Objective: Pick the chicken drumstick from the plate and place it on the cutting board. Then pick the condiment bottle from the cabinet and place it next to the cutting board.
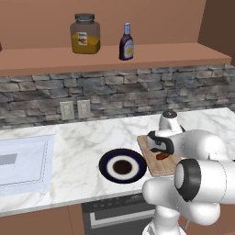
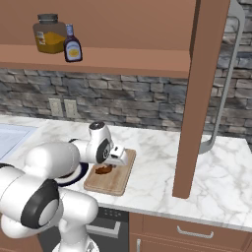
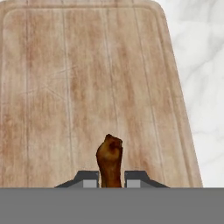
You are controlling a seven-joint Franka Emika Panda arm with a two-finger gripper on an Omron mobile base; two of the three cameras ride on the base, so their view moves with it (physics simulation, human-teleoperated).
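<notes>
now the gripper [image 3: 110, 183] pinches the chicken drumstick [image 3: 110, 159] over the cutting board [image 3: 65, 87], seemingly just above its surface; lower gently and release near the board's middle, well off the edge facing the plate [image 1: 122, 166]

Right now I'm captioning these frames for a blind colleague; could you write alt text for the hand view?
A small reddish-brown glazed chicken drumstick stands between the gripper's two dark finger tips, just above a rectangular light tan wooden cutting board with rounded corners. White marble counter shows along the board's right edge.
</notes>
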